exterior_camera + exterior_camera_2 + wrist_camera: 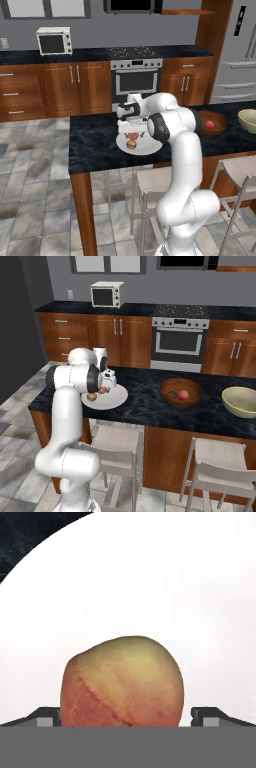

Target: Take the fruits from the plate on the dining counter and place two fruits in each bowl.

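Pincer spread wide, lowered over the white plate near the desk's front edge, tips flanking a reddish-pink fruit. Beside it on the plate, an orange-tan fruit. Farther right, wooden bowl holding two fruits; cream bowl beyond.

Glossy white arm, rounded segments (dark joint bands), bulbous base

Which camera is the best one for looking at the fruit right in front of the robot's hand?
The hand view: the reddish-pink fruit looms large on the white plate, between the open gripper's fingertips. In the left base view it is a small reddish dot under the hand; in the right base view the arm mostly hides it.
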Robot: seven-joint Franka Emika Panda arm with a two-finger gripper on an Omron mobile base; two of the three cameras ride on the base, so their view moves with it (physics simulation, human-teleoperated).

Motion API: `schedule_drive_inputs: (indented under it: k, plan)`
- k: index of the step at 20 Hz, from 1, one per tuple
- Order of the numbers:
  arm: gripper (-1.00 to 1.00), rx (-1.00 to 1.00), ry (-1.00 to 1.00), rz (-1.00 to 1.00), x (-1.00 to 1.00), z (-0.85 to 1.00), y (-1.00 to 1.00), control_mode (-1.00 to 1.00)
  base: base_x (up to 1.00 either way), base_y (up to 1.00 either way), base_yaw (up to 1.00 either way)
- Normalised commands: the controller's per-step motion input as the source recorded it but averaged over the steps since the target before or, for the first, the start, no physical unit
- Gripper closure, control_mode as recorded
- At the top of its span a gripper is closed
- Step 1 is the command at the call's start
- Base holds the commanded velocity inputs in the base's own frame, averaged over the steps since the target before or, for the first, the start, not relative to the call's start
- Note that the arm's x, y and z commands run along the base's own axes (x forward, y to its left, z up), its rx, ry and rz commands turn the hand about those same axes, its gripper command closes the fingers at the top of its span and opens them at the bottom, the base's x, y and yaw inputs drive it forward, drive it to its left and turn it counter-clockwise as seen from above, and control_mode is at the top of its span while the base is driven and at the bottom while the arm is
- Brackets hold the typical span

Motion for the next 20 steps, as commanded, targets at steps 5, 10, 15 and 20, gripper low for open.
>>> schedule_drive_inputs:
  k: [5, 10, 15, 20]
  plan:
    - [1.0, 0.0, -0.01, 0.0, 0.0, 0.0, 0.0, -1.0, 0.0, 0.0, 0.0]
    - [1.0, 0.0, 0.0, 0.0, 0.0, 0.0, -0.01, -1.0, 0.0, 0.0, 0.0]
    - [1.0, -0.02, -0.1, -0.03, -0.1, 0.75, -0.44, -1.0, 0.0, 0.0, 0.0]
    - [1.0, 0.0, -0.09, -0.05, -0.65, 1.0, -0.71, -1.0, 0.0, 0.0, 0.0]
